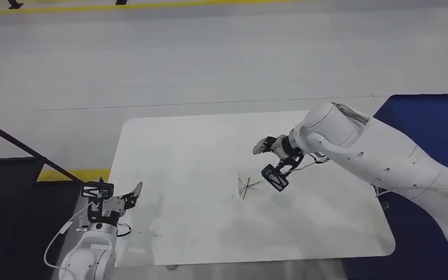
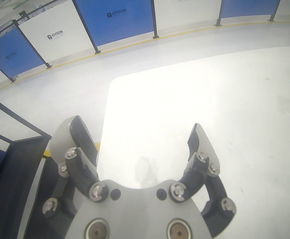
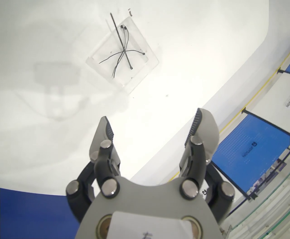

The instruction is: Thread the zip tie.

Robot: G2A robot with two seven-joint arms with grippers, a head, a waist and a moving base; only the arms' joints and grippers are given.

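Several thin black zip ties [image 3: 123, 48] lie crossed over one another in a shallow clear tray [image 3: 141, 78] near the middle of the white table [image 1: 210, 140]. From above the zip ties [image 1: 246, 186] show as a small dark tangle. My right gripper [image 3: 153, 117] hangs open and empty above the table, a short way off from the tray toward the table's far right; from above, this gripper [image 1: 264, 145] sits just beyond the tangle. My left gripper [image 2: 136, 123] is open and empty over the table's near left edge, far from the ties, and from above this gripper [image 1: 134, 194] is at the left rim.
Bare white tabletop [image 2: 181, 101] lies between the left gripper and the tray. Blue and white barrier panels [image 2: 113, 20] stand on the floor beyond the table. A dark frame [image 1: 35, 157] stands by the table's left side.
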